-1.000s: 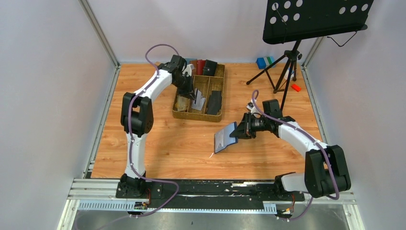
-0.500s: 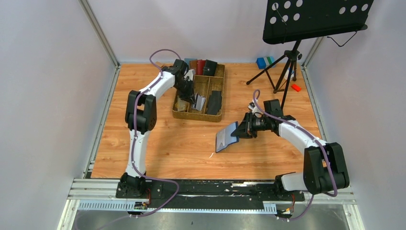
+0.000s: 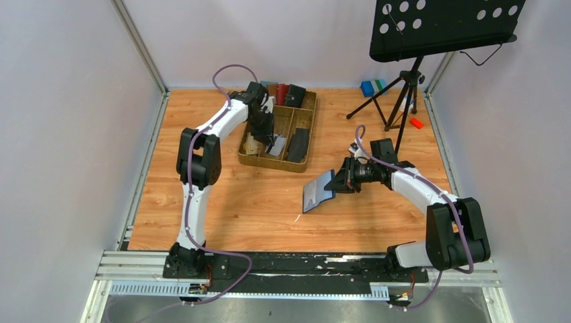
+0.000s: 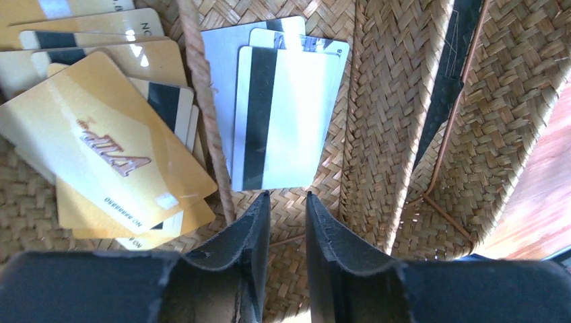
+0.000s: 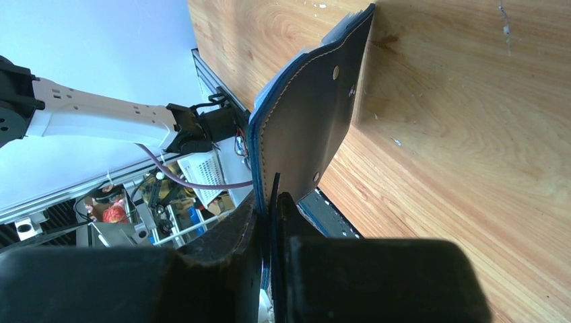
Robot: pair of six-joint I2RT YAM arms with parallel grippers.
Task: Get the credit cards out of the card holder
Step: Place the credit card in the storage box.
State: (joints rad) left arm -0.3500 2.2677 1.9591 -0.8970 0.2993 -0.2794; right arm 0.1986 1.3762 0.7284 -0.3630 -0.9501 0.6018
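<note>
Since half a second ago, drags the woven basket (image 3: 275, 167) slightly askew and settles the left hand (image 4: 286, 208) lower over it, while leaving the right hand (image 5: 269, 202) about where it was. Holds the left hand's fingers narrowly parted with nothing between them. White credit cards (image 4: 283, 121) lie just ahead of the tips and tan-gold credit cards (image 4: 101, 155) off to their left, beyond a woven divider (image 4: 202, 101). Pinches the card holder (image 5: 310, 128) by one edge in the right hand, long axis running straight out from the fingertips, far end down at the tabletop (image 5: 471, 134); touching or just clear, cannot tell. Keeps the holder well apart from the left hand, off toward the right arm's side. Probably calls for the empty left hand to cross over and meet the holder's free end, provided cards remain inside, which cannot be told.
</note>
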